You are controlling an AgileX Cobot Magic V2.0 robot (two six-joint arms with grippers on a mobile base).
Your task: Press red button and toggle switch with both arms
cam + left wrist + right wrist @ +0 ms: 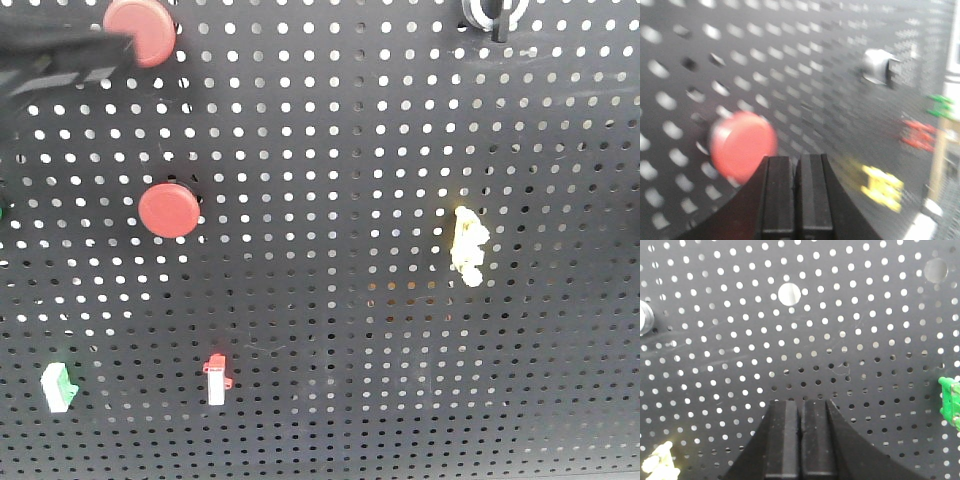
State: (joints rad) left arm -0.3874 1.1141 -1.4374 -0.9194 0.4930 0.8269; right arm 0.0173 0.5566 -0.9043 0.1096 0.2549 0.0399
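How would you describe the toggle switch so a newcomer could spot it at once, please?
On the black pegboard, look along the top edge, right of centre, above the yellow handle. The toggle switch is the only shiny silver ring with a dark lever.

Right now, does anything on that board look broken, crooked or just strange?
Nothing looks broken or crooked. The only oddity is in the right wrist view: the pegboard has a bigger round hole and another, with nothing mounted in either.

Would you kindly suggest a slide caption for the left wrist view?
Left gripper, shut, close to the red button on the black pegboard.
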